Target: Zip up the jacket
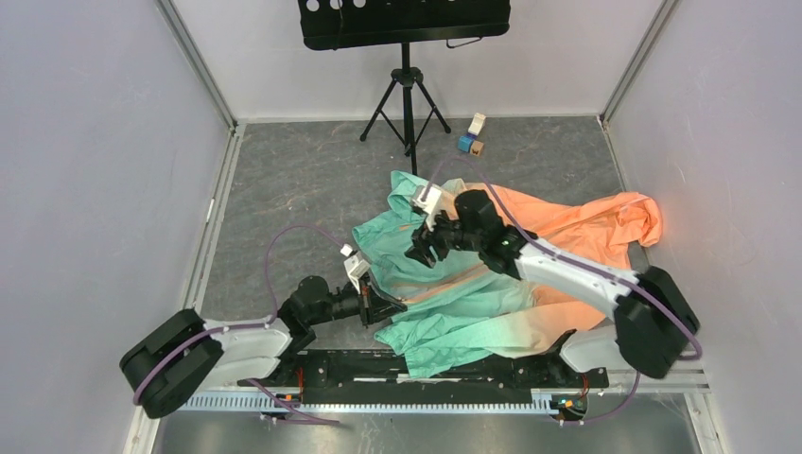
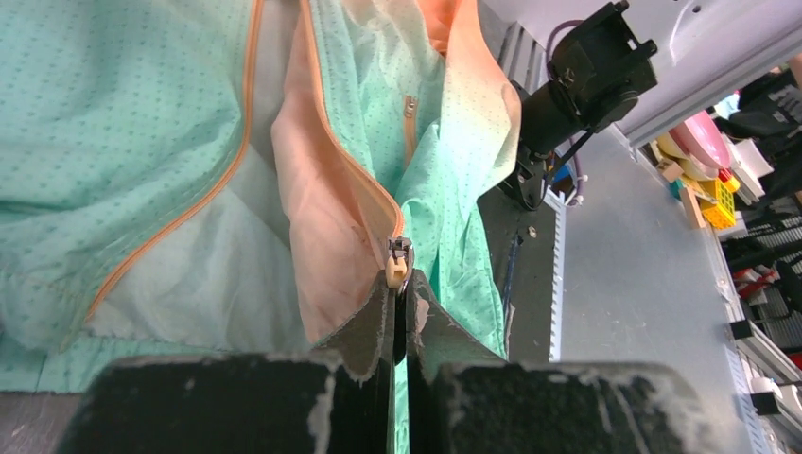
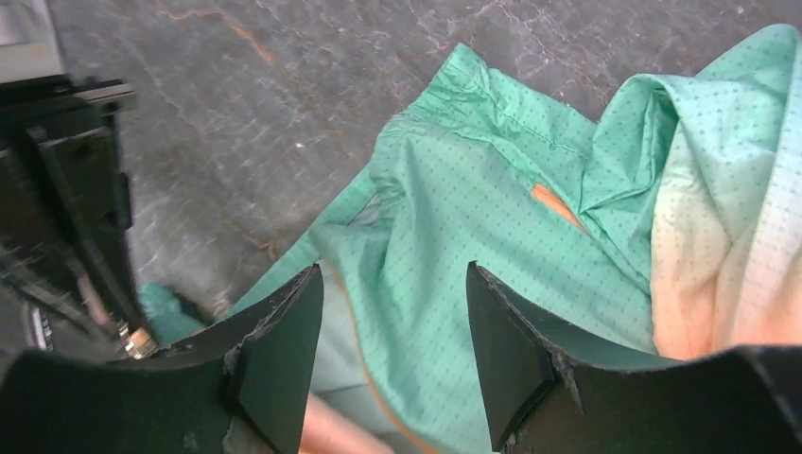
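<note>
Left arm and right arm: white link shells, bulky black joint housings, black wrists. Thin purple cable looped along each, white camera block at wrist. Right gripper fingers black, pad edges rough, chipped.

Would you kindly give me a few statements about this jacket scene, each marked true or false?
1. The left pincer is shut on the jacket right beside the zipper slider. True.
2. The right pincer grips fabric. False: its jaws stand open above the jacket, holding nothing.
3. The zipper is closed all the way up. False: beyond the slider the two orange zipper edges spread apart.
4. Small blocks lie on the table beyond the jacket, near the tripod stand. True.
</note>
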`<control>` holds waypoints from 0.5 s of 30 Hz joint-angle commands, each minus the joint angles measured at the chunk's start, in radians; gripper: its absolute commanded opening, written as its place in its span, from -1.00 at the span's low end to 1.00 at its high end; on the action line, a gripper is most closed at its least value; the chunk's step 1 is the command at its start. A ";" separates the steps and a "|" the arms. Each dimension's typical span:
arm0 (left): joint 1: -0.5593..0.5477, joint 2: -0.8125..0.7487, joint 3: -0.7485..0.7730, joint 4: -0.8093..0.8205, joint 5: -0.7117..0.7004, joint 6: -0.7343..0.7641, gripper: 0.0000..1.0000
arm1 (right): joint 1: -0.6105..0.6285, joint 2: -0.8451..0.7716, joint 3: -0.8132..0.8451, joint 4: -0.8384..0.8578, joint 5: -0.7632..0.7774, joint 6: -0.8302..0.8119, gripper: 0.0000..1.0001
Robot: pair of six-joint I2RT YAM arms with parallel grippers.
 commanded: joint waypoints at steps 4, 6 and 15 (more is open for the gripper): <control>-0.006 -0.134 -0.059 -0.236 -0.069 0.024 -0.96 | 0.081 0.253 0.119 -0.012 0.005 -0.166 0.12; -0.006 -0.148 -0.067 -0.239 -0.080 0.016 -0.95 | 0.120 0.283 0.122 0.002 0.043 -0.226 0.12; -0.006 -0.157 -0.088 -0.235 -0.104 -0.005 -0.96 | 0.182 0.380 0.102 0.096 0.073 -0.330 0.29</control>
